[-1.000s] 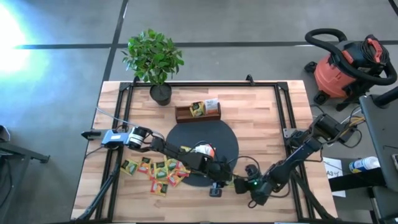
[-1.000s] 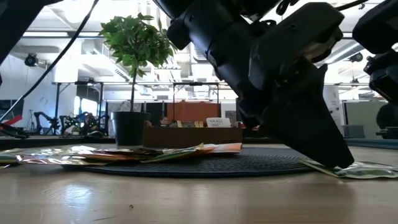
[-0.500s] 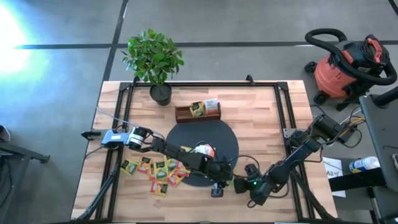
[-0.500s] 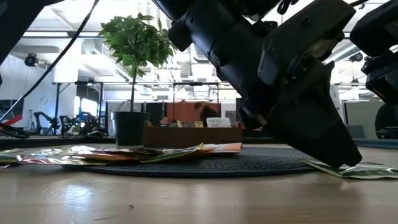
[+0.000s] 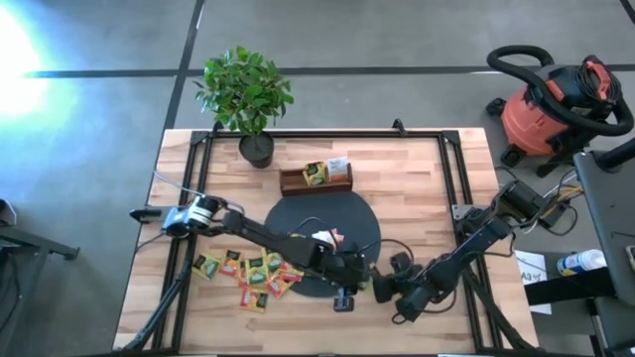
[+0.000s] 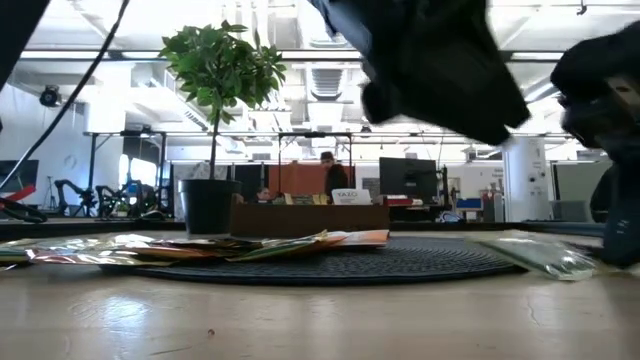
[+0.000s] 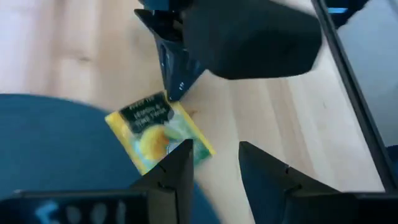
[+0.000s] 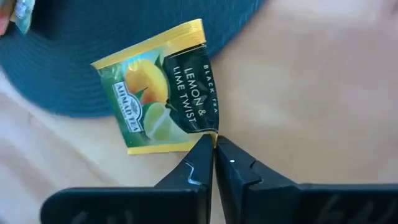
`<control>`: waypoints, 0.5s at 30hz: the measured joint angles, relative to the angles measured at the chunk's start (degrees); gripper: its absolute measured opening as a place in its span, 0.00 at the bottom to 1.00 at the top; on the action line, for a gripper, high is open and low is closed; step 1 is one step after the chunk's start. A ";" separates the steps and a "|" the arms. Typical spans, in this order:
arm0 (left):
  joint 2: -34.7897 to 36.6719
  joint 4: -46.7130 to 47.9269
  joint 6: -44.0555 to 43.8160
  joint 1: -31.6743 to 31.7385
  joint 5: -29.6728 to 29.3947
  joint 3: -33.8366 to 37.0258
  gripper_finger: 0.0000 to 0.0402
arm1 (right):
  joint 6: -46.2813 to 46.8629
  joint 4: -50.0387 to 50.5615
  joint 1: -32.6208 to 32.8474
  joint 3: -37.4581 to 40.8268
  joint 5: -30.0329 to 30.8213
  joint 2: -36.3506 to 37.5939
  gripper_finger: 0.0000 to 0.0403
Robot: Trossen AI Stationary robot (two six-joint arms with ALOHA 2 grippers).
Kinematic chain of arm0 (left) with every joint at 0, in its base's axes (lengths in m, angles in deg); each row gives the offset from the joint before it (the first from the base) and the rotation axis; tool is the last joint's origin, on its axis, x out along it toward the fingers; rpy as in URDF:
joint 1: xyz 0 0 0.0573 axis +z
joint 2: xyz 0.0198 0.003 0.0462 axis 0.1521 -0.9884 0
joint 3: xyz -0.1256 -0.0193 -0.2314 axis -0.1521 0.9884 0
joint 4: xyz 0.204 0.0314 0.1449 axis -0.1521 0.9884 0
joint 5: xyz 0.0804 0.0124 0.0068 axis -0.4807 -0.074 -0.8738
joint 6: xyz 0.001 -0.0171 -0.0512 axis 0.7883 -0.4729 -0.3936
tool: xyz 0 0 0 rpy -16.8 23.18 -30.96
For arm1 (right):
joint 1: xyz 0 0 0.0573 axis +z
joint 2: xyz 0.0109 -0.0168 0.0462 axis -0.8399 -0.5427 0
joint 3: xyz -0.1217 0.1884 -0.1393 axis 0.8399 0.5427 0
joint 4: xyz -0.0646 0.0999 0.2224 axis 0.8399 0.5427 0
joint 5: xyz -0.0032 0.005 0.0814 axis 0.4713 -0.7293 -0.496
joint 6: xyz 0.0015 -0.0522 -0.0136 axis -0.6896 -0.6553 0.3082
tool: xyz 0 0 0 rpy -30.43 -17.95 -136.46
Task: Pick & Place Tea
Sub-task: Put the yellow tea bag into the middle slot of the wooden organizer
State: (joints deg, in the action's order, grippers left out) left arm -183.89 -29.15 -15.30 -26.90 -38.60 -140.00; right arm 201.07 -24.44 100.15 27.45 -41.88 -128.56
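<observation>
The right gripper [image 8: 214, 163] has its two dark fingers [image 8: 189, 171] pressed together, pinching one corner of a small flat square paper tea sachet [image 8: 158, 93], green and yellow with a black panel reading "Lemon & Lime Twist". That sachet lies half on the round black woven mat [image 8: 93, 56] and half on the pale wooden table [image 8: 311, 93], at the mat's near edge on the right side. In the overhead view the right gripper [image 5: 380, 288] sits just off that edge.

The left gripper [image 7: 214, 163] hovers right beside it, its fingers [image 7: 177, 165] standing apart with nothing between them; the same sachet [image 7: 155, 127] shows past one fingertip, not gripped by it.

A loose heap of other green, yellow and orange-red tea sachets [image 5: 248, 270] lies on the table at the mat's left edge, and a few stand in the brown wooden compartment tray [image 5: 316, 178] behind the mat. A small potted green plant [image 5: 248, 94] stands at the table's far edge
</observation>
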 joint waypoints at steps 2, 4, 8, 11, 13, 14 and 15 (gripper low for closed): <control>1.98 4.04 -0.53 -0.45 -3.71 -0.02 0.26 | -5.93 4.64 -1.13 -2.20 0.82 1.93 0.02; 4.06 9.16 -2.29 -1.13 -8.13 0.00 0.26 | -14.12 10.13 -2.82 -4.81 1.92 4.46 0.02; 7.82 14.76 -8.78 -3.16 -18.08 1.69 0.26 | -37.15 15.75 -9.82 -9.05 2.64 8.34 0.02; 12.11 14.27 -15.58 -5.46 -24.37 5.70 0.26 | -54.62 15.28 -17.15 -11.55 0.53 11.15 0.02; 15.60 14.33 -20.81 -7.05 -28.15 9.29 0.26 | -64.81 15.23 -22.41 -12.83 -1.78 12.12 0.02; 17.25 14.33 -23.75 -7.70 -29.87 11.19 0.26 | -69.66 14.80 -25.10 -13.66 -3.19 12.52 0.02; 19.02 14.25 -27.07 -8.35 -31.56 13.31 0.26 | -74.38 14.49 -27.92 -14.65 -4.71 12.85 0.02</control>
State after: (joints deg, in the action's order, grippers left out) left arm -164.87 -14.90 -42.37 -35.25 -70.16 -126.69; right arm 126.69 -9.96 72.23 12.80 -46.60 -115.71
